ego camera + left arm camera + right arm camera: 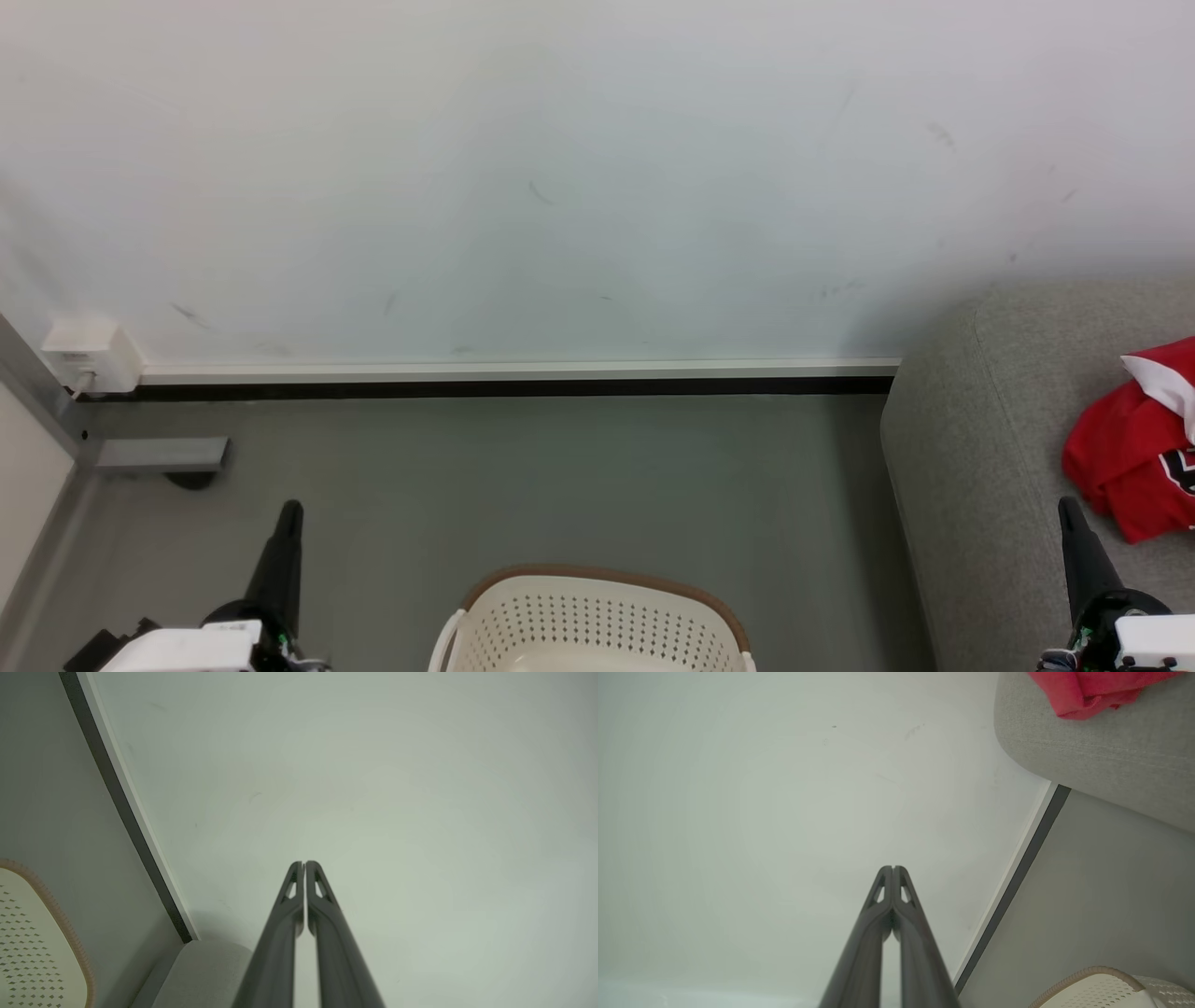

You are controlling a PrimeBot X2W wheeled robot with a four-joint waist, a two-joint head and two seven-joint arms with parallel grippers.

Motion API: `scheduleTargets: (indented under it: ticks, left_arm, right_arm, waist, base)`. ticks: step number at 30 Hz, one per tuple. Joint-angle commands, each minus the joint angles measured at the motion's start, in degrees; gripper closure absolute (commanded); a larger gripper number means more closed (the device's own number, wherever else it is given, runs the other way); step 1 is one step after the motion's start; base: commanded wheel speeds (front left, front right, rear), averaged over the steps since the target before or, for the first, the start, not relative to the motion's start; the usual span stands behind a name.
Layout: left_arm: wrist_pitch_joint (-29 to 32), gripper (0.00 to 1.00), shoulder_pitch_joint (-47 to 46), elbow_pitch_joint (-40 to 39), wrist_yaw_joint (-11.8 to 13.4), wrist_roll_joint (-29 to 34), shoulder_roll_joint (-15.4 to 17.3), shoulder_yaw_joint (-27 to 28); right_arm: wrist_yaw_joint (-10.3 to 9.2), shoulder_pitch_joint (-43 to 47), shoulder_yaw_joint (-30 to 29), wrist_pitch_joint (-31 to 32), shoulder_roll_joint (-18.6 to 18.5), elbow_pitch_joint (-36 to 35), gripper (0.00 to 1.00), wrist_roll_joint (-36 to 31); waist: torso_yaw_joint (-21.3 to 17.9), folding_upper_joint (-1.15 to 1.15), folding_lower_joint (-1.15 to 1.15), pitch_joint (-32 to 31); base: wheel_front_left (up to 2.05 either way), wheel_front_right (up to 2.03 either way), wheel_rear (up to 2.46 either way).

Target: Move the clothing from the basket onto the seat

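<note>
The red jersey (1134,453) with white trim and black lettering lies crumpled on the light-grey sofa seat (990,448) at the right edge of the head view; the right wrist view shows its red fabric (1092,690) on the sofa (1101,756). The white perforated basket (597,621) with its brown rim stands on the floor at the bottom centre, its inside mostly cut off. My left gripper (291,509) (304,863) is shut, left of the basket. My right gripper (1069,506) (893,868) is shut beside the jersey, with nothing in it.
A white wall with a black-and-white baseboard (513,378) runs behind the grey floor (560,476). A white power adapter (91,357) sits at the far left above a grey metal bracket (163,455). The basket corner (37,947) and sofa edge (205,970) appear in the left wrist view.
</note>
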Motion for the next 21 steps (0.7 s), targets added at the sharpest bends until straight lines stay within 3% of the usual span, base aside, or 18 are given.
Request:
scheduleTargets:
  ticks: [1, 11, 21]
  left_arm:
    - [0.32, 1.00, -0.70, -0.28, -0.35, -1.40, 0.32, 0.09]
    - [1.37, 1.00, -0.83, -0.47, -0.57, -5.37, 0.31, 0.10]
    - [1.39, 1.00, -0.81, -0.46, -0.57, -5.25, 0.31, 0.10]
  right_arm:
    - [-0.11, -0.90, -0.39, 0.41, 0.17, -0.40, 1.00, 1.31]
    - [-0.12, -0.86, -1.29, 1.38, 0.61, -0.47, 1.00, 4.47]
    - [-0.12, -0.85, -1.24, 1.43, 0.57, -0.46, 1.00, 4.30]
  waist:
    - [0.02, 0.00, 0.00, 0.04]
    - [0.13, 0.00, 0.00, 0.26]
    - [0.14, 0.00, 0.00, 0.27]
  base:
    - [0.00, 0.00, 0.00]
    - [0.00, 0.00, 0.00]
    - [0.00, 0.00, 0.00]
